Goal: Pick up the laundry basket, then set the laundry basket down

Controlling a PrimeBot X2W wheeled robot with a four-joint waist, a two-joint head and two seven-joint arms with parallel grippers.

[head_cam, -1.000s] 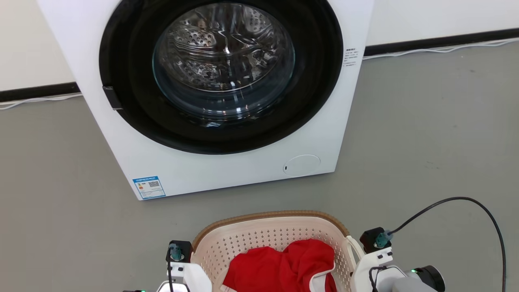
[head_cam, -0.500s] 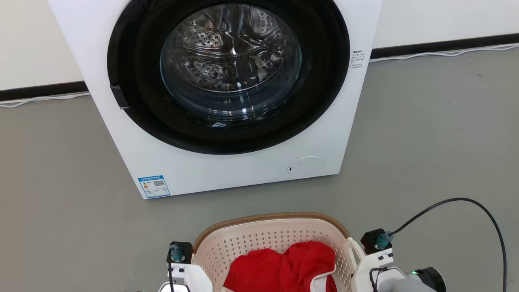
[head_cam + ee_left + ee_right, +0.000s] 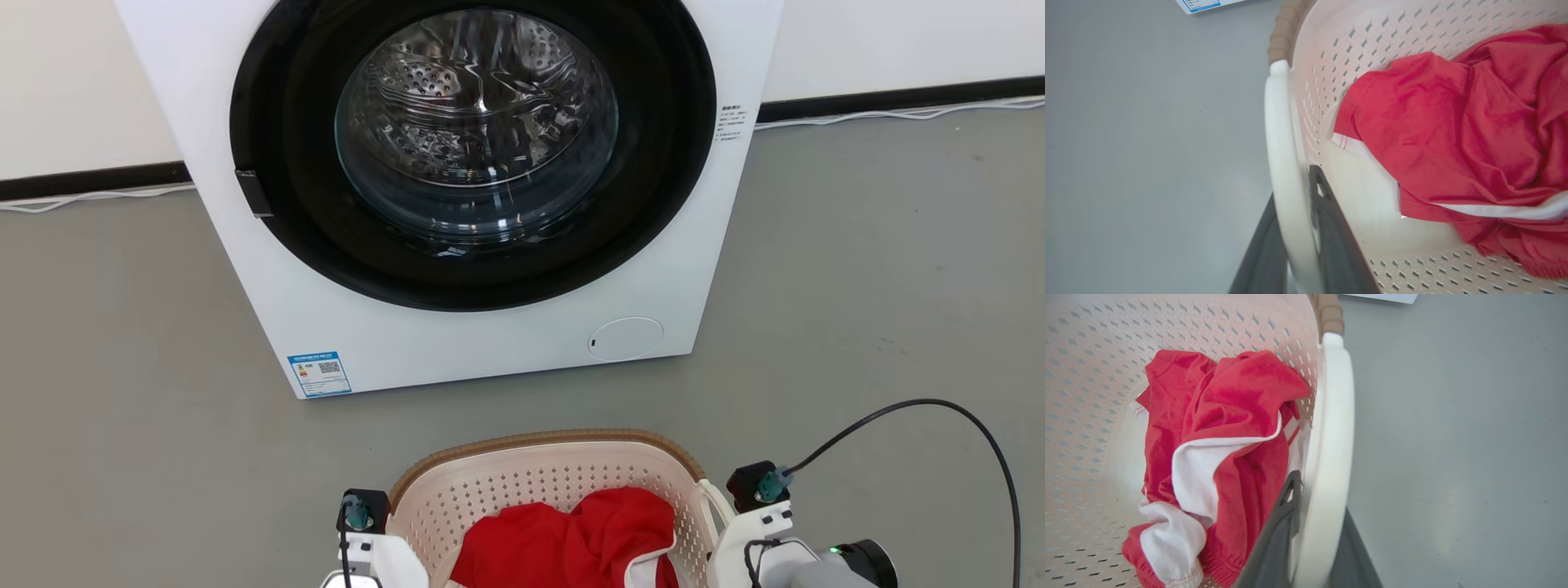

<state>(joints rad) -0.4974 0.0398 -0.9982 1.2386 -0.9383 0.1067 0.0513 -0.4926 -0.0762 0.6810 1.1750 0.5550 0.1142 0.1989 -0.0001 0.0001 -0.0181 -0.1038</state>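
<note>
Between left tool (image 3: 1293, 192) and right tool (image 3: 1319, 498) sits the laundry basket (image 3: 531, 478), handles (image 3: 1280, 139) pinched.

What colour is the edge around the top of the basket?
The laundry basket has a brown, woven-look rim, clearest in the head view.

White wrists (image 3: 755, 535), teal plugs (image 3: 768, 483), black cable (image 3: 922, 401), dark fingers (image 3: 1333, 245)

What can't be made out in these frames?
- Head view: underside of the cream perforated plastic laundry basket, hidden by its own walls; lifted or resting unclear.
- Head view: print on the blue label of the white washing machine, too small.
- Both wrist views: anything beneath the crumpled red-and-white garment.
</note>
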